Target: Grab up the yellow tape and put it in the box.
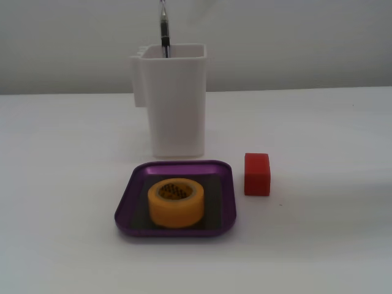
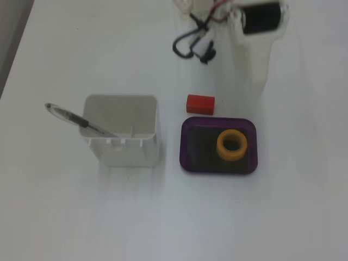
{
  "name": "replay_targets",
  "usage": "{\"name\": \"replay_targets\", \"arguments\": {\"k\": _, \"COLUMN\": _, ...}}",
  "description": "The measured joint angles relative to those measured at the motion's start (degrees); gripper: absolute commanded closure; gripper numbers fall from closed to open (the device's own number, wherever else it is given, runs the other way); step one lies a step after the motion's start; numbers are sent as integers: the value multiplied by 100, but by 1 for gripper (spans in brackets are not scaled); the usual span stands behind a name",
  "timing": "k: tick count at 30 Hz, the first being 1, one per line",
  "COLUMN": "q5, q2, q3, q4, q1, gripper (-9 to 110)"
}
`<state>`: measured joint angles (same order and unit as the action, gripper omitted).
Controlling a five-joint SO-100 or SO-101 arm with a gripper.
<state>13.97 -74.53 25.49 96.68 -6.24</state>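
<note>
yellow tape (image 1: 176, 201) lies flat inside the box (image 1: 125, 214), core up, nothing touching it: delivery looks complete. arm (image 2: 255, 32) at overhead frame's top edge; hand's state cannot be told.
</note>
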Motion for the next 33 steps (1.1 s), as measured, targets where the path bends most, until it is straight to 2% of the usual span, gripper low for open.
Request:
{"name": "replay_targets", "arguments": {"k": 8, "q5": 0, "q2": -2575, "q3": 3252, "q4": -141, "q1": 53, "gripper": 84}}
{"name": "replay_targets", "arguments": {"k": 20, "q5": 0, "q2": -6231, "q3": 8701, "q4": -2153, "q1": 44, "gripper": 84}}
{"name": "replay_targets", "arguments": {"k": 33, "q5": 0, "q2": -9686, "q3": 13201, "q4": -3647, "q1": 53, "gripper": 84}}
